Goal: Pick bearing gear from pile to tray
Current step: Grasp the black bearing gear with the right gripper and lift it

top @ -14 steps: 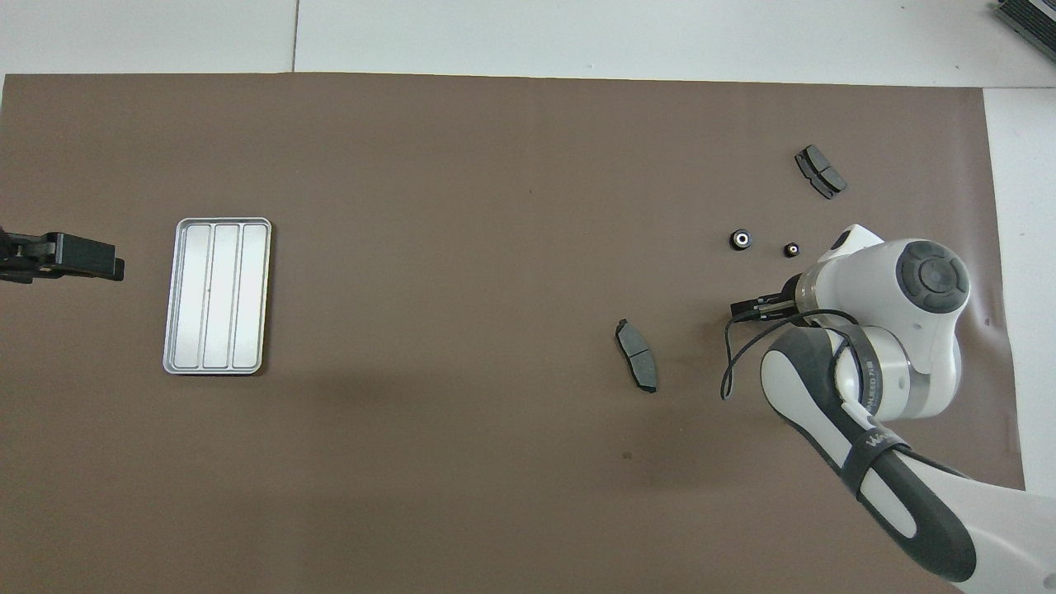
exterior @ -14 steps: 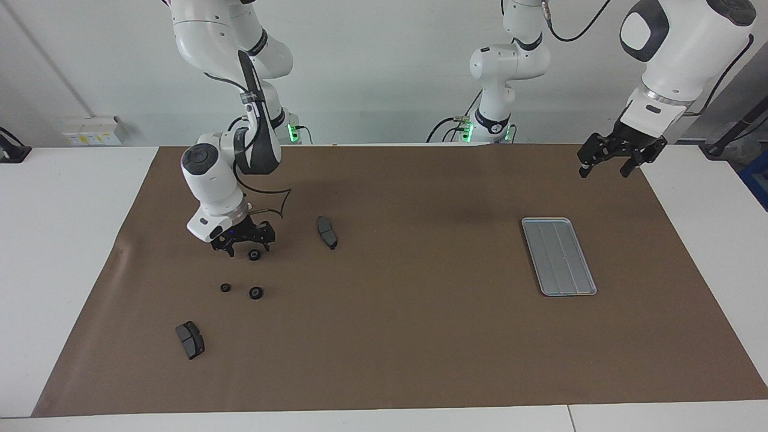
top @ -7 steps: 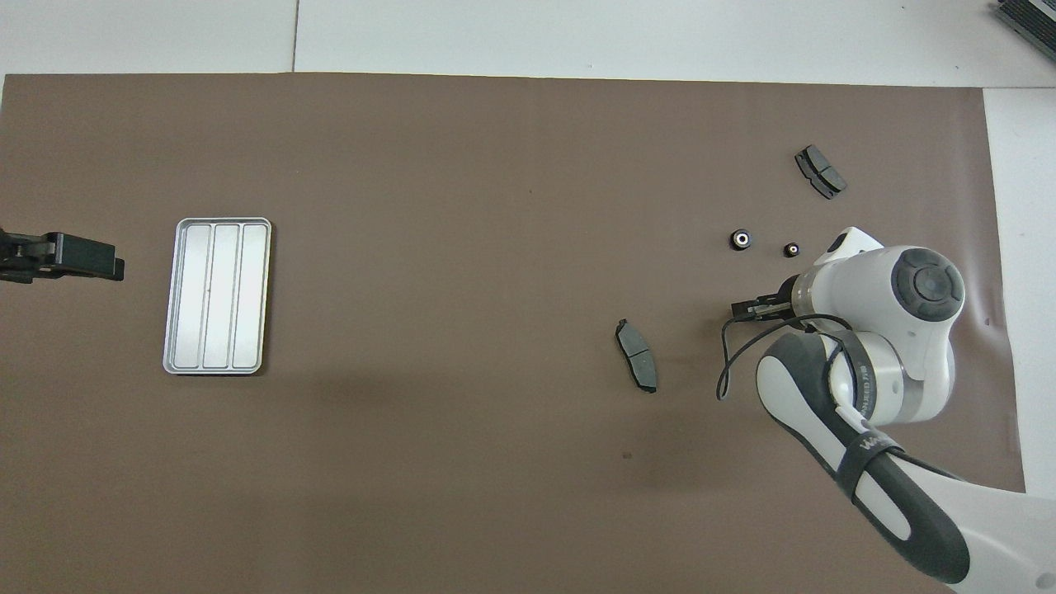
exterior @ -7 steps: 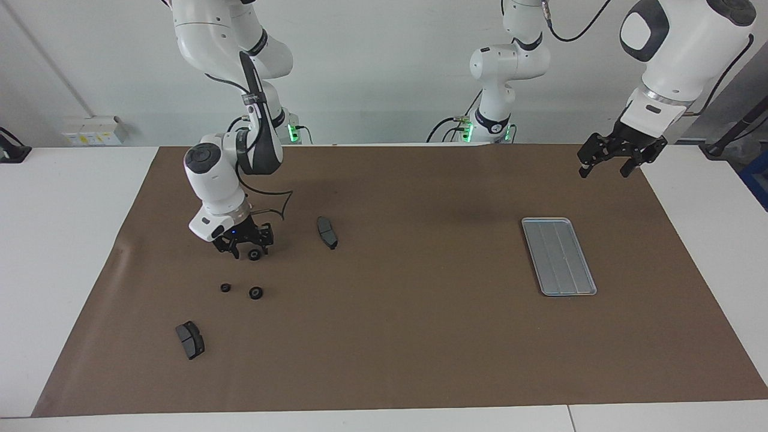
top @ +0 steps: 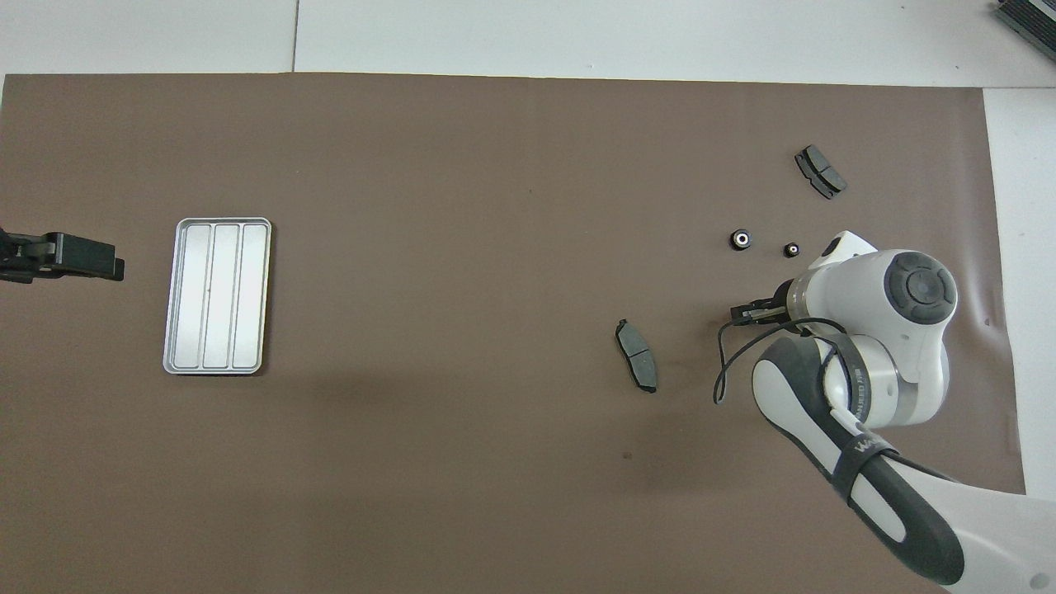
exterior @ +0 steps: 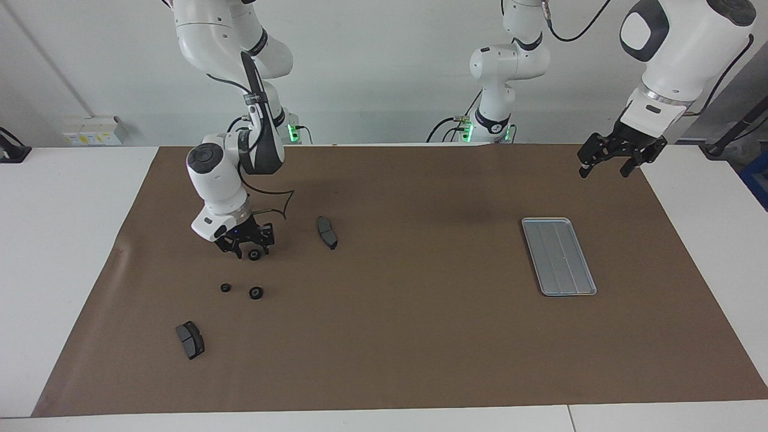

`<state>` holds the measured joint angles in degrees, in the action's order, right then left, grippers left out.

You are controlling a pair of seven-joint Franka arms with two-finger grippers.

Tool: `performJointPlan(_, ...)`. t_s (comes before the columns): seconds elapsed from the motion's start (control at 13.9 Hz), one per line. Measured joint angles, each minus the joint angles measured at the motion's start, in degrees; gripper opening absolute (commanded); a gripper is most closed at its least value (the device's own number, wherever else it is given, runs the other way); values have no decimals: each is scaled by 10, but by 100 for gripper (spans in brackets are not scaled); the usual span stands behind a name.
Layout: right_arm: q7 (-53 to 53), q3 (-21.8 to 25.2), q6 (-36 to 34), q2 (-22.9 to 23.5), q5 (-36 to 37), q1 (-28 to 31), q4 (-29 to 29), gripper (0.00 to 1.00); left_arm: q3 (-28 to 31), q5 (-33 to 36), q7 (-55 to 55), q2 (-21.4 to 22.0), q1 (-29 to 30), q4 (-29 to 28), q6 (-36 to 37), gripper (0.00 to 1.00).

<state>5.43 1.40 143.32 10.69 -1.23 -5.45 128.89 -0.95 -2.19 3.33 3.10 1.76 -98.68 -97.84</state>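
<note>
Gear [exterior: 254,255] is lying on the mat under the right gripper [exterior: 246,251], whose jaw state I cannot tell. The tray [exterior: 558,256] is holding nothing; lift and transfer remain. Left gripper [exterior: 606,162] is waiting wide, empty.

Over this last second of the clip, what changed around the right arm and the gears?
The right gripper has drawn its fingers in around the black gear nearest the robots, low at the mat; whether the gear is gripped yet is unclear. Its wrist shifted slightly toward the robots. The other two gears, both brake pads and the tray stayed put, the tray empty. The left gripper waits open in the air near the tray.
</note>
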Motion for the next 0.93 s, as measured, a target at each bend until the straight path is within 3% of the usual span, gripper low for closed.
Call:
performJointPlan(0.5,0,0,1,0,0,0,2,56,0,0,0,0,0,0,0,100)
performJointPlan(0.86,0,0,1,0,0,0,3,37,0,0,0,0,0,0,0,100)
performJointPlan(0.93,0,0,1,0,0,0,2,28,0,0,0,0,0,0,0,100)
